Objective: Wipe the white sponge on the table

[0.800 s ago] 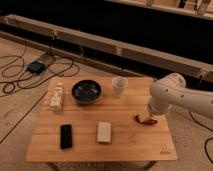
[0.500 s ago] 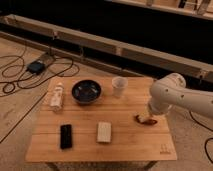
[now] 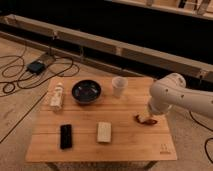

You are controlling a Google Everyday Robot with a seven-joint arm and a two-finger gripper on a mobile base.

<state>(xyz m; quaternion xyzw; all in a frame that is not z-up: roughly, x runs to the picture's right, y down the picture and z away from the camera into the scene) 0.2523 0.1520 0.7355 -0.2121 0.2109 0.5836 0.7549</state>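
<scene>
desk (image 3: 130,146): sponge (image 3: 104,132) front-centre | phone (image 3: 65,136) left of sponge | bowl (image 3: 86,92) behind, bottle (image 3: 57,96) left, cup (image 3: 119,86) right of it | tool (image 3: 145,120) over right side

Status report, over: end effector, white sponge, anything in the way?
End effector open, empty, low over the table, right side of view. White sponge lies flat near front edge, untouched. Only bare wood between them.

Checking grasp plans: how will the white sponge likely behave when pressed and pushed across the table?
The white sponge lies flat and blocky, so it probably slides rather than rolls. It looks soft, likely light and squashy. The pincer hovers over the table, clear of the sponge.
</scene>
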